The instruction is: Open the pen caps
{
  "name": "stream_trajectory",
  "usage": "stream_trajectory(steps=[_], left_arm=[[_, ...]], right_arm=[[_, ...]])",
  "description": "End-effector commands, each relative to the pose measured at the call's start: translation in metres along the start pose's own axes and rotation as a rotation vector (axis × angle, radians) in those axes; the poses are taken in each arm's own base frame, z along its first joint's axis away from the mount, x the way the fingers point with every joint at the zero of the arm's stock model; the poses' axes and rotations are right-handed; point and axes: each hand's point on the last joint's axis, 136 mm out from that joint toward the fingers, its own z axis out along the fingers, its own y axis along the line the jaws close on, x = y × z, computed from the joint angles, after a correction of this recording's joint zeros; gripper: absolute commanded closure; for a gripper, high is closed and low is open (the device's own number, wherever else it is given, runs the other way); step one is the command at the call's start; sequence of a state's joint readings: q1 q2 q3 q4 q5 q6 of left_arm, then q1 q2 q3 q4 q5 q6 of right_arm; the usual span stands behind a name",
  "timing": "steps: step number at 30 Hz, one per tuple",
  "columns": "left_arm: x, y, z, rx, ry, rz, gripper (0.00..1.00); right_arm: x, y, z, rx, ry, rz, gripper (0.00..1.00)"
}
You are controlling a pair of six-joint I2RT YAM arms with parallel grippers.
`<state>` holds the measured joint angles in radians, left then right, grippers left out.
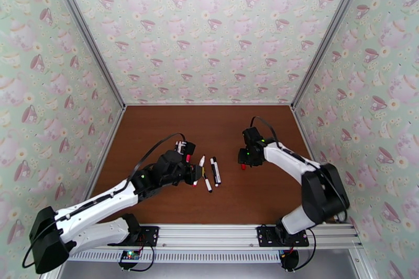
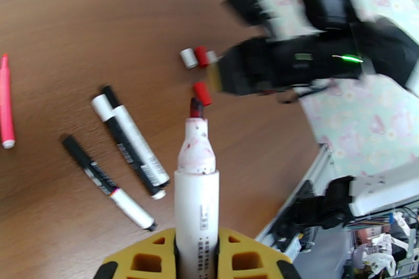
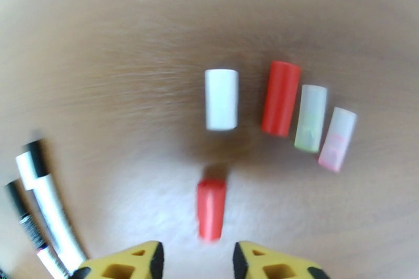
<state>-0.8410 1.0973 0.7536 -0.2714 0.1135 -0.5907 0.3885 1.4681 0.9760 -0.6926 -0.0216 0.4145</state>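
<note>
Under left wrist — left gripper (image 2: pixel 198 254) clamps uncapped pen (image 2: pixel 196 196); right gripper (image 3: pixel 198 261) parted — red cap (image 3: pixel 211 209) loose.

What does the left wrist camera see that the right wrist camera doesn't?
Left wrist camera: the left gripper holding an uncapped white pen, and a pink pen. Right wrist camera: a pinkish see-through cap at the row's end. Both: the white cap, the lone red cap, and the black-and-white pens.
</note>
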Motion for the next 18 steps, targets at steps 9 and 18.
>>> stream_trajectory(steps=[9, 18], left_arm=[[-0.033, 0.065, 0.041, -0.355, 0.006, 0.076, 0.98], [-0.049, 0.110, 0.090, -0.515, 0.037, 0.068, 0.99]], right_arm=[[0.019, 0.051, -0.089, -0.425, -0.210, -0.017, 0.30], [0.026, 0.064, -0.138, -0.599, -0.336, -0.012, 0.00]])
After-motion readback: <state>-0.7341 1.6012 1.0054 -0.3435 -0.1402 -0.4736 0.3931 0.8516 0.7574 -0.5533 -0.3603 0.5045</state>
